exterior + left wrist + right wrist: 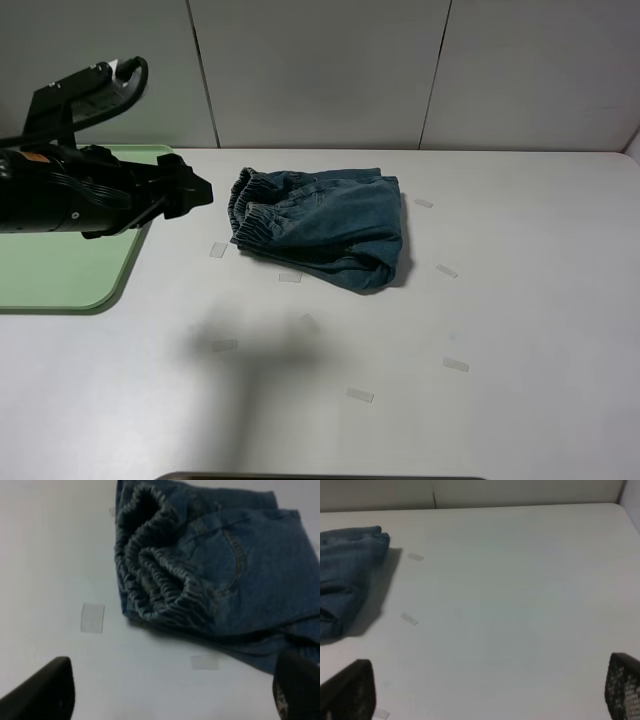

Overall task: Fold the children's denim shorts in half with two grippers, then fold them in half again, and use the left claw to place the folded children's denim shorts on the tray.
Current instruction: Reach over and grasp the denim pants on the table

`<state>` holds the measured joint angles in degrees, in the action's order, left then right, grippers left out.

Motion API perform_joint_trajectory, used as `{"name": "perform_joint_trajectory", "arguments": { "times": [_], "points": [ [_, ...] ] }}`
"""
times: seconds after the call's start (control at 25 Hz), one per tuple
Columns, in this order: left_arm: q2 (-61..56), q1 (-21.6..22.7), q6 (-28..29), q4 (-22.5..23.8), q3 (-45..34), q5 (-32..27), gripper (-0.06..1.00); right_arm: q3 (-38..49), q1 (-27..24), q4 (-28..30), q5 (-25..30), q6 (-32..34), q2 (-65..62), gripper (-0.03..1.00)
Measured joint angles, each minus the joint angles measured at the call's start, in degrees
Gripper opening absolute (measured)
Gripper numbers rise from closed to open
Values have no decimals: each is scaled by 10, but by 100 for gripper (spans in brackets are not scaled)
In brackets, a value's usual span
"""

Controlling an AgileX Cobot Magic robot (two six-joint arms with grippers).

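Folded denim shorts (325,225) lie on the counter (520,300); left tool (198,190) hovers beside them, jaws apart, empty; right tool (480,695) likewise spread wide.

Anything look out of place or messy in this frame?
Only slightly: the folded denim shorts lie uneven on the table, a lower layer poking out past the near edge. Nothing spilled or damaged.
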<state>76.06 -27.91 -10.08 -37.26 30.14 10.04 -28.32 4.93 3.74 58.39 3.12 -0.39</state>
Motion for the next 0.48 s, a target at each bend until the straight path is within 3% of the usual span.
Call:
{"name": "perform_joint_trajectory", "arguments": {
  "times": [0.32, 0.48],
  "points": [
    [7, 12, -4, -7, 0, -18, 79, 0, 0, 0, -1, 0, 0, 69],
    [7, 57, -2, -15, 1, -50, 79, 0, 0, 0, -1, 0, 0, 69]
  ]
}}
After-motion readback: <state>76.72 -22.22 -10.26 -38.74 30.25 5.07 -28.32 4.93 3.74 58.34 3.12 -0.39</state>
